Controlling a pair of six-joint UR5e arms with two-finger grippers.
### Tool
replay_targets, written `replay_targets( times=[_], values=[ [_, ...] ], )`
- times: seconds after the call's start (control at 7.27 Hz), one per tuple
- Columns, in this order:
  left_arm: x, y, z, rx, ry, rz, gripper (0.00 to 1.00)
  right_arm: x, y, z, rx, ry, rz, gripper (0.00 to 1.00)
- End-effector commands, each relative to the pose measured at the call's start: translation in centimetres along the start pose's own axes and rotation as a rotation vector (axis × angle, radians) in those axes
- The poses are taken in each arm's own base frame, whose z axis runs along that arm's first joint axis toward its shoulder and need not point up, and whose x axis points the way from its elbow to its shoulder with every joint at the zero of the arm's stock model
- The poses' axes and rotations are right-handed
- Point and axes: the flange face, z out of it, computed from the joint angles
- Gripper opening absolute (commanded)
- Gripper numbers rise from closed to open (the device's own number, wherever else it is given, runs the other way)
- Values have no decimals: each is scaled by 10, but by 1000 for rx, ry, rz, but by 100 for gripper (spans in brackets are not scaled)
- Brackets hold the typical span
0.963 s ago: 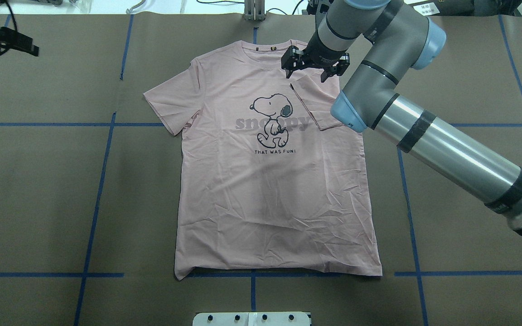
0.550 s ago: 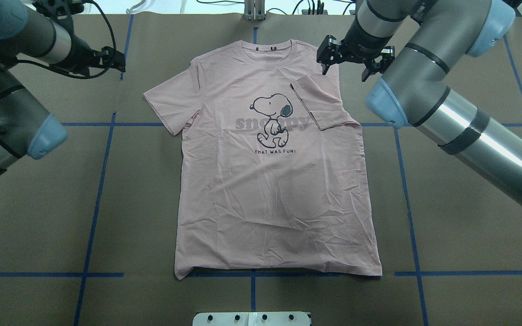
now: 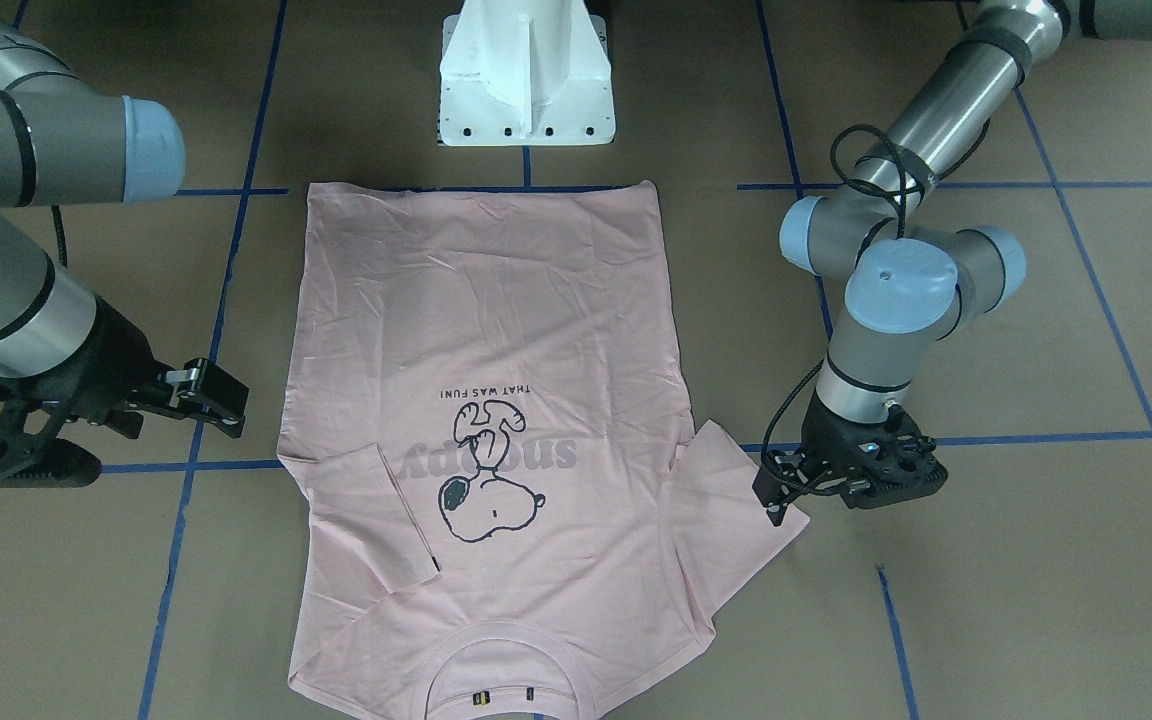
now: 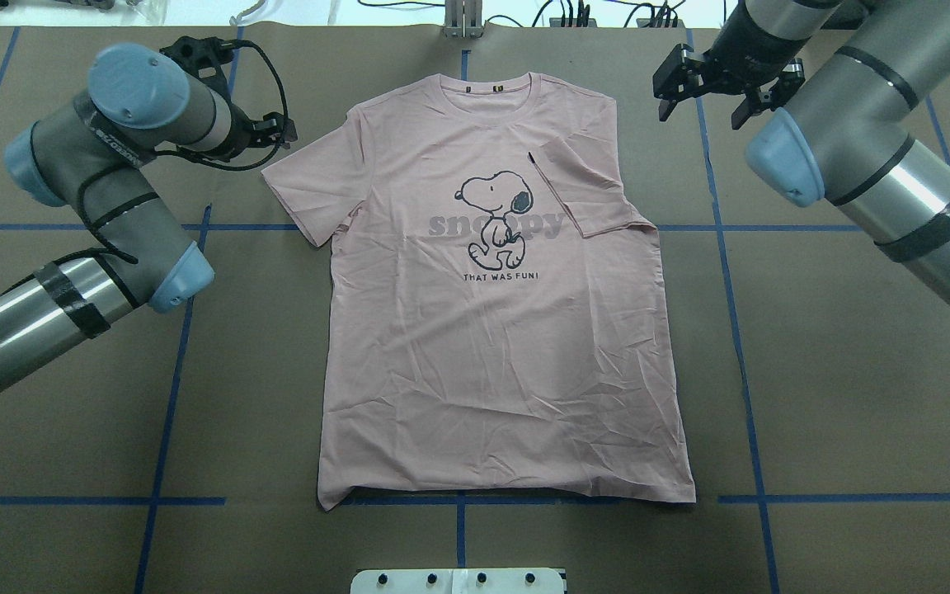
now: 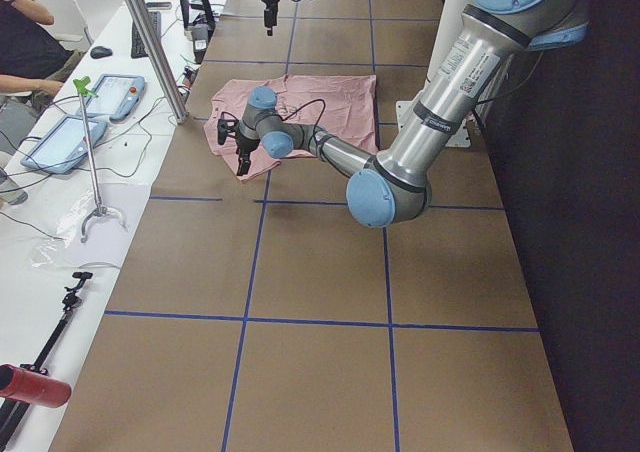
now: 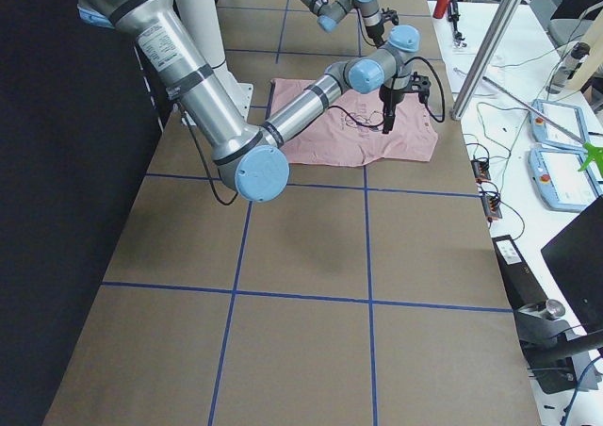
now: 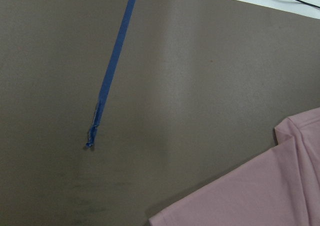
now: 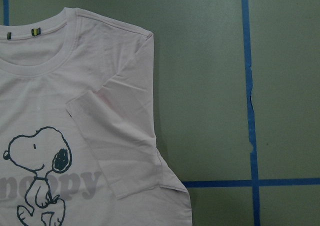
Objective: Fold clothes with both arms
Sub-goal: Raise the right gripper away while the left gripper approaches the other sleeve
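The pale pink T-shirt (image 4: 491,355) lies flat and face up on the brown table, with the Snoopy drawing (image 4: 496,216) on the chest. The sleeve on my right side (image 4: 582,186) is folded inward over the chest. The other sleeve (image 4: 310,186) lies spread out. My left gripper (image 4: 281,134) hovers just outside that spread sleeve's edge, open and empty; it also shows in the front-facing view (image 3: 774,492). My right gripper (image 4: 702,106) is open and empty over bare table beyond the shirt's right shoulder. The right wrist view shows the folded sleeve (image 8: 115,141).
The white pedestal (image 3: 526,80) stands at the shirt's hem end. Blue tape lines (image 4: 178,330) grid the brown paper. An aluminium post (image 4: 463,21) stands at the table's far edge. A side bench with tablets (image 5: 70,132) and cables runs along the operators' side.
My right gripper has moved off the folded sleeve to the right, past the shirt's shoulder. My left arm has swung in from the left until its gripper is at the spread sleeve.
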Motion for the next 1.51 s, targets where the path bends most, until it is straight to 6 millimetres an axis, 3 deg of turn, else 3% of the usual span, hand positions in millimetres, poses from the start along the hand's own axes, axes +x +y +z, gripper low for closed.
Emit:
replay_targets(
  times=[0.0,0.28,0.69,0.83,1.1,1.38],
  values=[
    [7,11,29,12,-23,14,100,6,-3,-4,-1,-10,1,100],
    [7,14,32,11,-15,26,96,5,-3,-5,1,-11,-1,100],
    [9,20,34,2,-16,33,78,5,-3,-5,0,-13,0,100],
    [9,20,34,2,-16,35,59,5,-3,-5,0,-13,0,100],
    [13,19,31,-2,-11,37,3,4,-2,-4,-2,-10,1,100],
    [18,17,27,-2,-5,35,0,4,-2,-4,-1,-11,0,100]
  ],
)
